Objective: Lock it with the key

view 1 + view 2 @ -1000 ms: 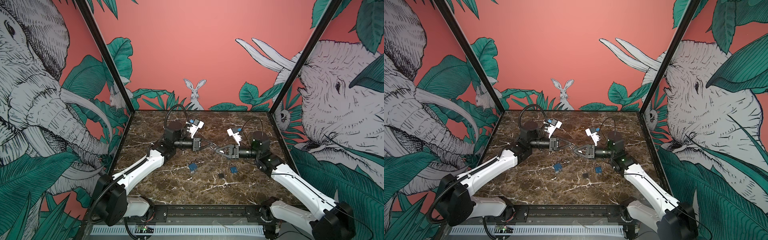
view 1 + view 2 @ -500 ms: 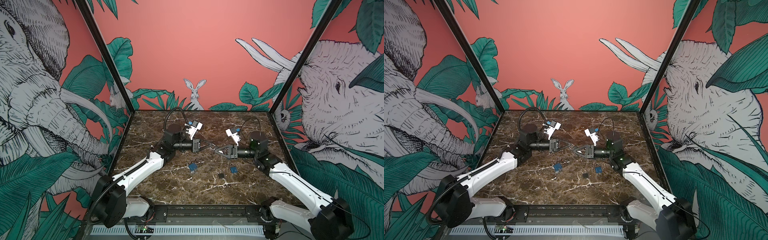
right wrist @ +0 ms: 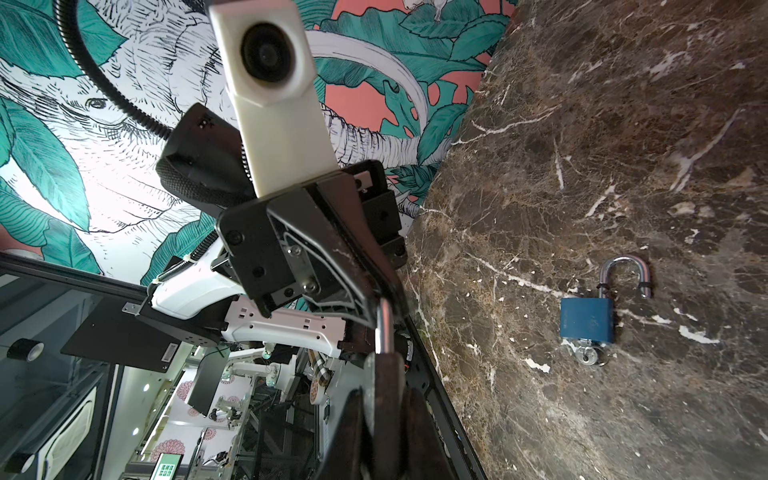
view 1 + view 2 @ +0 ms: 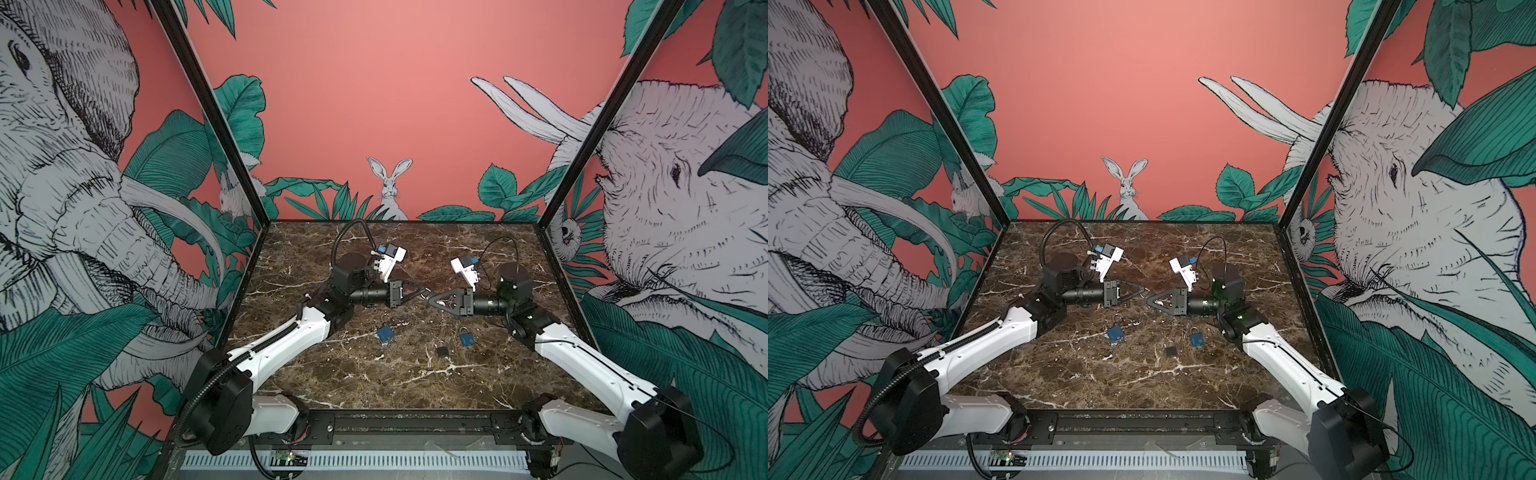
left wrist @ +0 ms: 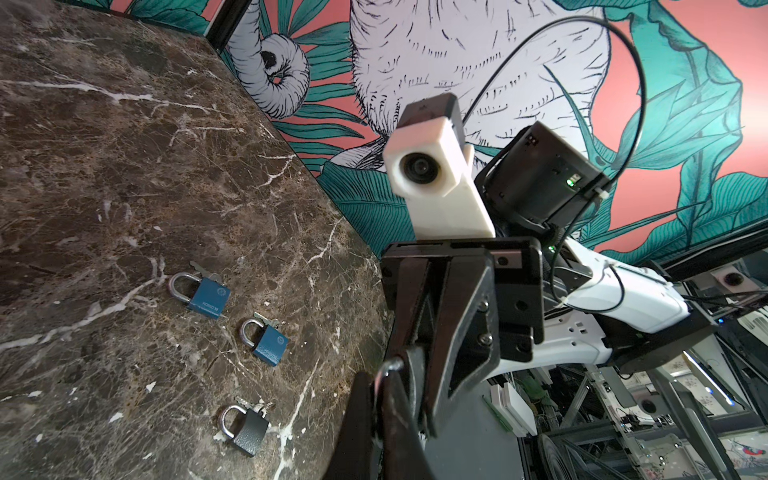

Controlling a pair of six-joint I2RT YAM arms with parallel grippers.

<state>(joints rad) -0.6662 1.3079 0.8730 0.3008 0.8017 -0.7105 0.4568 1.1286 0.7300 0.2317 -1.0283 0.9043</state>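
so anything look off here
One thing: the blue padlock on the left lies with its shackle swung open, key in its base. The other two blue padlocks and the dark padlock look shut. The left gripper and right gripper pinch one small metal piece, too small to identify.

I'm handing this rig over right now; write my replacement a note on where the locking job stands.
Both shut: left gripper and right gripper, tips meeting in mid-air on a small metal piece; what it is, cannot tell.
On the table: blue padlock, shackle open, key in its base; two other blue padlocks and dark padlock appear closed.
Left: lock the open one.
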